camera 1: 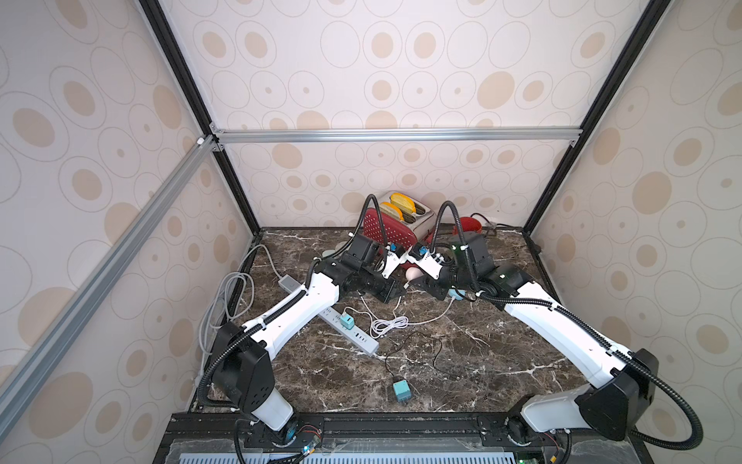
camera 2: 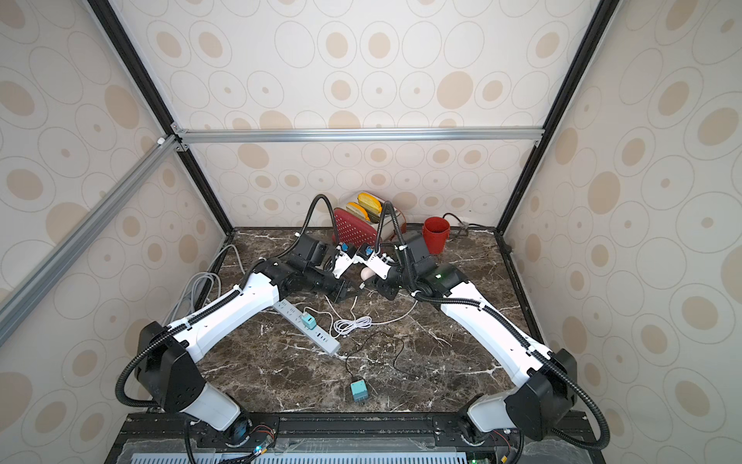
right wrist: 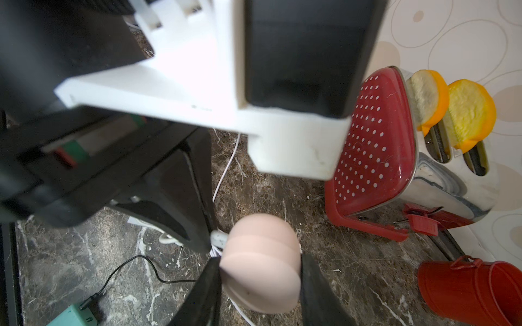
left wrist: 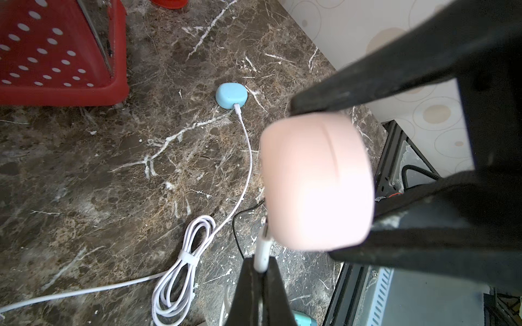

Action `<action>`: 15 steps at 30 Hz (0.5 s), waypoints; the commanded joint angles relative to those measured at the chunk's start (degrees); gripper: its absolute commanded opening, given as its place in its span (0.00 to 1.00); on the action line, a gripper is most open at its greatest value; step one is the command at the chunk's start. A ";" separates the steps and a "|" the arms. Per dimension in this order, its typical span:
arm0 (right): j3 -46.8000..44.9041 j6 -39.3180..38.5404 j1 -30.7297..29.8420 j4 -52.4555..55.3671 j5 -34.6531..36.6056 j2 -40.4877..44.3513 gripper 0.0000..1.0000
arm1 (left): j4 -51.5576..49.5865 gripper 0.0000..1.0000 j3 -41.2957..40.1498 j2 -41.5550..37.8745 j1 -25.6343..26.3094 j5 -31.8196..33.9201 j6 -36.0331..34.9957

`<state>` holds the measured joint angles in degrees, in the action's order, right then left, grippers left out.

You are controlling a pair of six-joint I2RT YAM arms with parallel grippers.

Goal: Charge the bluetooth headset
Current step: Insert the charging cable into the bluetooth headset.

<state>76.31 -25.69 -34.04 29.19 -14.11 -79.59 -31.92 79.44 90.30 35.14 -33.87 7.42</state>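
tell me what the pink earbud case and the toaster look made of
Pink earbud case: probably matte plastic; smooth, soft even sheen, thin lid seam. Toaster: polished metal body with mirror-like reflections; its red dotted side panel looks like glossy plastic.

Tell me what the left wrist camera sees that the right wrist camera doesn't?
Only the left wrist view shows the blue case with a white cord plugged into it, and that cord's tied-up bundle. Only the right wrist view shows two bread slices standing in the toaster. Both show the pink case clamped in the right tool, the white plug pinched by the left tool right beside it, and the toaster's red dotted side.
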 commanded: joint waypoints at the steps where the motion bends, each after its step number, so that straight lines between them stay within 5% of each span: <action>1: -0.21 0.54 -0.67 1.02 -1.23 0.31 0.18 | 1.34 0.00 2.26 -2.59 0.20 -1.01 -0.45; 15: -1.63 1.25 -1.45 -2.22 1.88 1.32 0.16 | 1.28 0.00 1.73 -3.16 0.20 -3.55 -0.64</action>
<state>75.42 -24.32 -34.68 27.75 -11.53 -79.33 -31.83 79.42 89.01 34.98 -34.68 7.44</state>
